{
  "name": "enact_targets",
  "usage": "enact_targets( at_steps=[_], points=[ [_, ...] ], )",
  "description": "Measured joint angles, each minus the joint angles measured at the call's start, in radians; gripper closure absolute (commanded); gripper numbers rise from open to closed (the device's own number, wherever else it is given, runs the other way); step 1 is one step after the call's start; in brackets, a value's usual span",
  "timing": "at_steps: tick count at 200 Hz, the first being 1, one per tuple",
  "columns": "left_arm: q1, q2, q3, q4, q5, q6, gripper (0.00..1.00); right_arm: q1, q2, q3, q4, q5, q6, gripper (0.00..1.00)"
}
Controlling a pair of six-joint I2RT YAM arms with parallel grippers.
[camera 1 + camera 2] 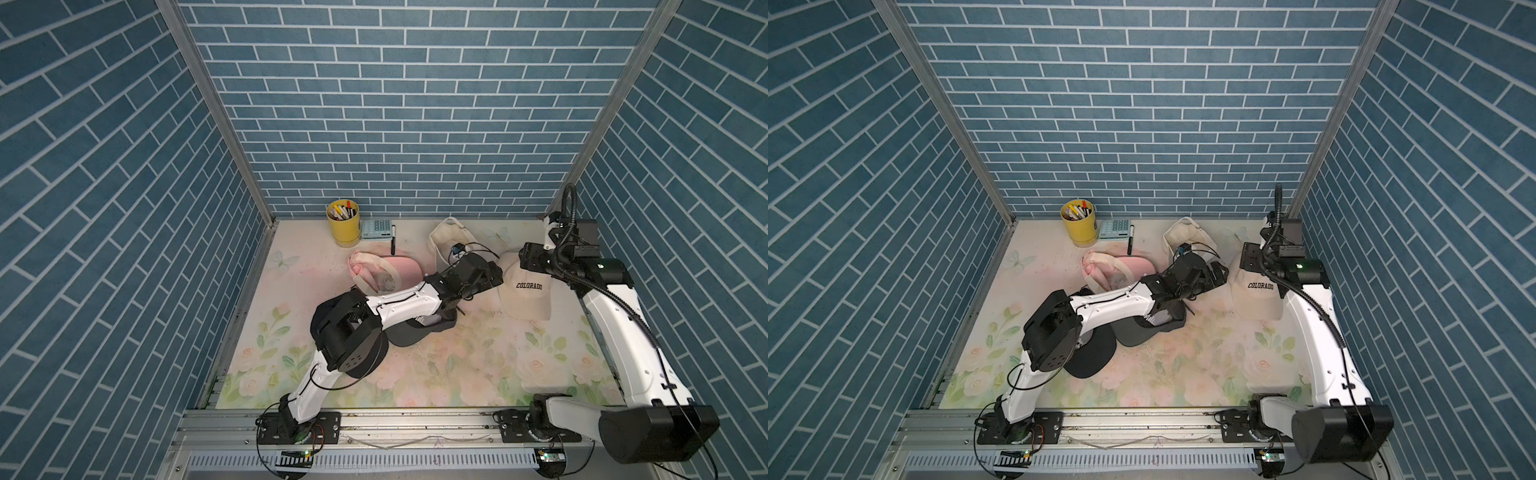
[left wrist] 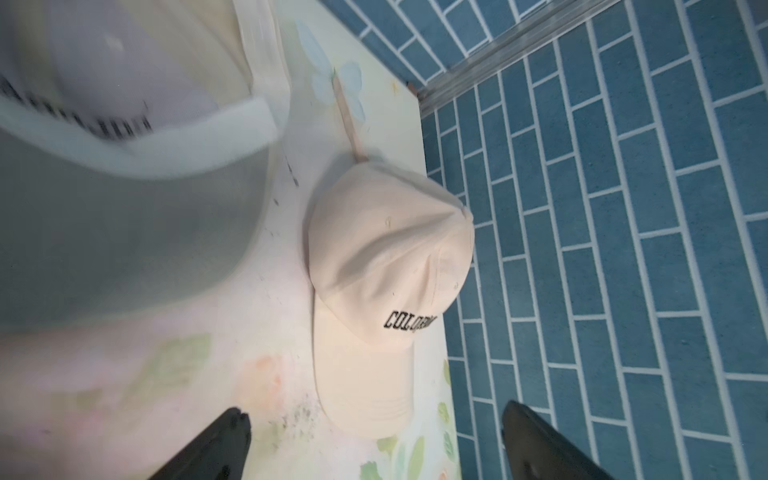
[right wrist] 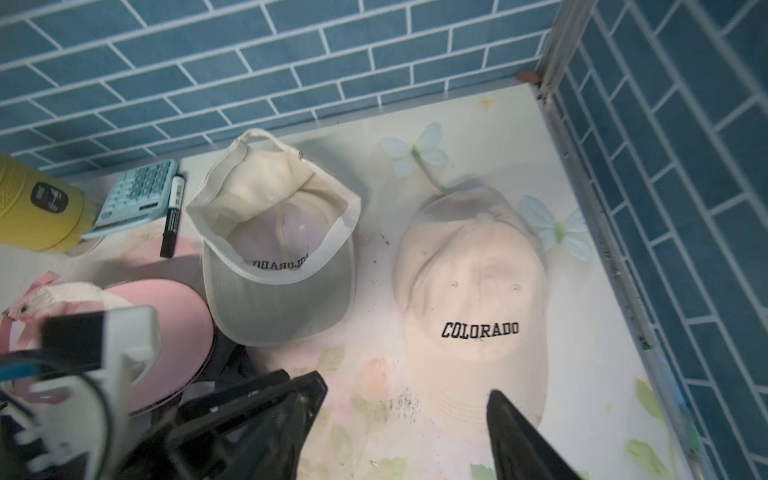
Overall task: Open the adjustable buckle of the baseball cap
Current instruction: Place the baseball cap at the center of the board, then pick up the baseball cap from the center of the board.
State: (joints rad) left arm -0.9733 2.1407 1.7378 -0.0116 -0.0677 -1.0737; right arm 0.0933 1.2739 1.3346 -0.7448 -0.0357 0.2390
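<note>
A cream baseball cap [image 1: 525, 293] lettered COLORADO sits upright at the right side of the table, also seen as the cap [image 2: 386, 266] in the left wrist view and the cap [image 3: 473, 291] in the right wrist view. Its buckle is hidden behind the crown. A strap tail [image 2: 348, 120] lies on the table behind it. My left gripper [image 1: 494, 276] is just left of this cap, open and empty, as the left wrist view of the gripper [image 2: 374, 419] shows. My right gripper [image 1: 525, 257] hovers above the cap, and the right wrist view shows this gripper [image 3: 407, 399] open with nothing between its fingers.
A second cream cap [image 3: 270, 245] lies upside down at the back, with a small metal buckle [image 3: 302, 156] on its strap. A pink cap [image 1: 382, 270] and dark caps [image 1: 415, 332] lie under the left arm. A yellow pen cup [image 1: 344, 226], calculator [image 1: 376, 228] and marker [image 1: 393, 240] stand by the back wall.
</note>
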Motion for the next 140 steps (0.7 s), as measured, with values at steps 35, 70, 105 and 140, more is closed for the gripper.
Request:
enact_targets(
  at_steps=[35,70,105,140],
  points=[
    [0.066,-0.081,0.022,-0.113,-0.137,0.206,0.14,0.018,0.161,0.016,0.023,-0.069,0.005,0.34],
    [0.161,-0.125,0.022,-0.18,-0.19,0.362,0.28,0.027,0.26,0.062,0.03,-0.093,0.018,0.34],
    [0.237,-0.116,0.0,-0.201,-0.171,0.5,0.3,0.029,0.309,0.113,0.05,-0.101,0.019,0.34],
    [0.265,-0.014,0.029,-0.194,-0.098,0.585,0.31,0.029,0.367,0.153,0.058,-0.101,0.019,0.35]
  ],
)
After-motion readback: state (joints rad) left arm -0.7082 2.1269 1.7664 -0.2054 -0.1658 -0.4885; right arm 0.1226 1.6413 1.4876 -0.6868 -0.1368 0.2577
